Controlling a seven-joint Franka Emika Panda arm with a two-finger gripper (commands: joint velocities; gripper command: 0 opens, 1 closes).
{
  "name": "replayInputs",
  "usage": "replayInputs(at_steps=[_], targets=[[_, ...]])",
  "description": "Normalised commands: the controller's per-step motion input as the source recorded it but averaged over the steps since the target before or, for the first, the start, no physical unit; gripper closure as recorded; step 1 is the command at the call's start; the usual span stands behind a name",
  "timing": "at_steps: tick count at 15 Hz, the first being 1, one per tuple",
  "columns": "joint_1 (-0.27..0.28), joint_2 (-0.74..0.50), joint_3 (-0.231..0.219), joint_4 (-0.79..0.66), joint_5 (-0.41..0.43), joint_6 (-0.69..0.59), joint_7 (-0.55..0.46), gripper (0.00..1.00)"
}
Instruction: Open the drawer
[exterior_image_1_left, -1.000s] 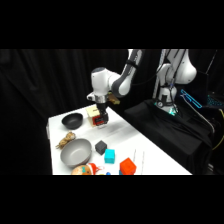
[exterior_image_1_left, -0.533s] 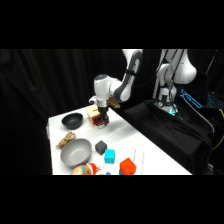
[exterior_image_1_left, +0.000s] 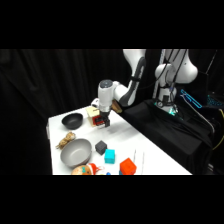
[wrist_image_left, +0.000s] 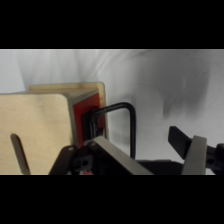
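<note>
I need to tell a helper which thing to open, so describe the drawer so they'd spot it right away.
On the white table, look to the far end, right of the black bowl and under the gripper. The drawer sits in a small tan box; its red front and black wire handle set it apart.

The small box (wrist_image_left: 37, 125) with the red-fronted drawer (wrist_image_left: 85, 112) looks like pale, unfinished plywood, matt and smooth, with a slot cut in its near face at 8 o'clock in the wrist view. The drawer front is flat red, without shine. Its thin dark loop handle (wrist_image_left: 127, 122) looks like bent metal wire with a slight sheen. The tool (wrist_image_left: 150, 155) has dull grey, metal-looking fingers (wrist_image_left: 117, 159) on black matt linkage. The white desk (wrist_image_left: 165, 75) is smooth and matt. In the side view, the grey round bowl (exterior_image_1_left: 76, 152) has a soft gloss, the small black bowl (exterior_image_1_left: 73, 120) is darker and duller, and the black backdrop (exterior_image_1_left: 50, 80) hangs like cloth.
</note>
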Motion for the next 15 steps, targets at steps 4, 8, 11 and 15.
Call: replayInputs(at_steps=[4, 8, 11, 15], targets=[[0.222, 0.1, -0.145, 0.09, -0.187, 0.05, 0.27, 0.0], [0.13, 0.13, -0.132, 0.1, -0.129, 0.08, 0.19, 0.0], [0.074, 0.11, -0.123, 0.08, -0.083, 0.12, 0.12, 0.0], [0.06, 0.1, -0.095, 0.08, -0.034, 0.15, 0.06, 0.0]])
